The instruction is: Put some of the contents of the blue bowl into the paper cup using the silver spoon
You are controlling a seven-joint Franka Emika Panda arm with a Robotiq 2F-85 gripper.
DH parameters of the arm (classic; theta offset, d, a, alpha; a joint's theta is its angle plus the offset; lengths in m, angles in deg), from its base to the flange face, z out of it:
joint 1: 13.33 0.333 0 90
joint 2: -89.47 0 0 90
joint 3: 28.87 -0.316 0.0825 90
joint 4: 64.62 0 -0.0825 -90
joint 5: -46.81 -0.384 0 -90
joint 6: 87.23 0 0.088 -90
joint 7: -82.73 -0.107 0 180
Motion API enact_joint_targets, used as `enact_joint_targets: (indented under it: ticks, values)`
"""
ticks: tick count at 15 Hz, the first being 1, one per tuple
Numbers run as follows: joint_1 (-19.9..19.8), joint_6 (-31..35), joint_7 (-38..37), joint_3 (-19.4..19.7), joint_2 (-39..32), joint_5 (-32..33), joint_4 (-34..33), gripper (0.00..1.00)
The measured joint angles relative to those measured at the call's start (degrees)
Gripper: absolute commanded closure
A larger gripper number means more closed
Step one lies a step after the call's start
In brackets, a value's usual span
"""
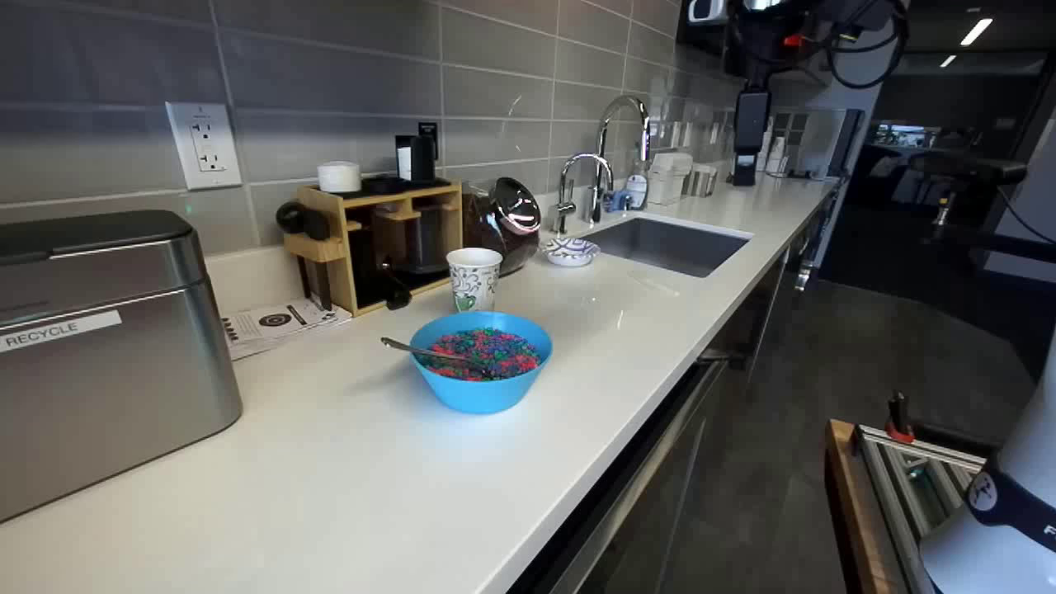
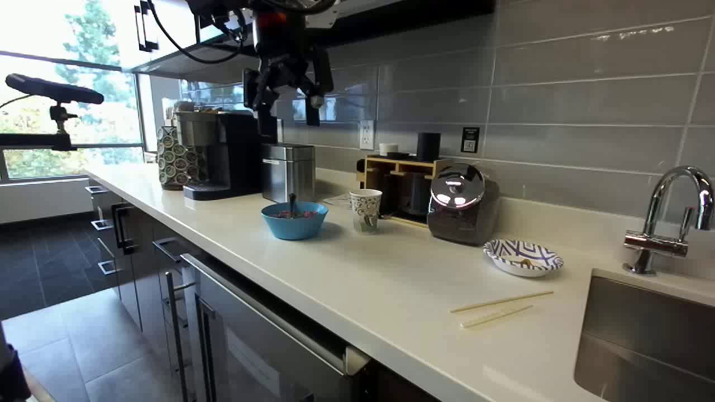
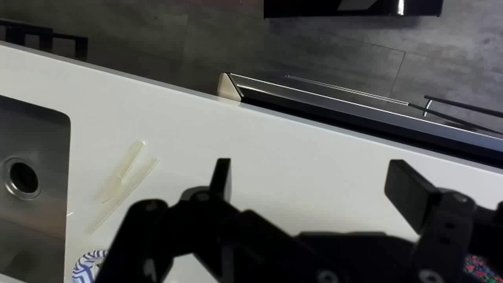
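The blue bowl (image 1: 478, 398) stands on the white counter in both exterior views (image 2: 295, 228). It holds a loose heap of small red, blue and dark contents (image 1: 505, 351), which show at the corner of the wrist view (image 3: 482, 270). The silver spoon (image 1: 417, 349) rests in the heap with its handle over the rim; its handle also shows upright-looking (image 2: 292, 202). The paper cup (image 1: 476, 279) stands upright beside the bowl, nearer the wall (image 2: 366, 211). My gripper (image 3: 310, 169) is open and empty, high above the counter in both exterior views (image 2: 289, 118) (image 1: 745, 172).
A wooden rack (image 2: 402, 162) and a dark jar (image 2: 463, 215) stand behind the cup. A patterned bowl (image 2: 522, 262), pale sticks (image 2: 500, 301) and the sink (image 1: 676, 247) lie along the counter. A steel recycle bin (image 1: 115, 363) and a coffee machine (image 2: 240, 151) stand at the other end.
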Motion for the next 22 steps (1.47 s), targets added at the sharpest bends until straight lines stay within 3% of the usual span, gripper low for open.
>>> enact_joint_targets:
  ticks: [10,12,18,22]
  values:
    - [0.06,0.0,-0.02,0.04,0.0,0.0,0.0,0.0]
    - [1.5,2.1,2.21,0.09,-0.26,-0.12,0.0,0.0]
    - [11.61,18.49,6.74,-1.54,-5.47,-4.85,0.99,0.0]
    - [16.27,32.19,13.04,-1.73,-10.17,-9.26,2.11,0.0]
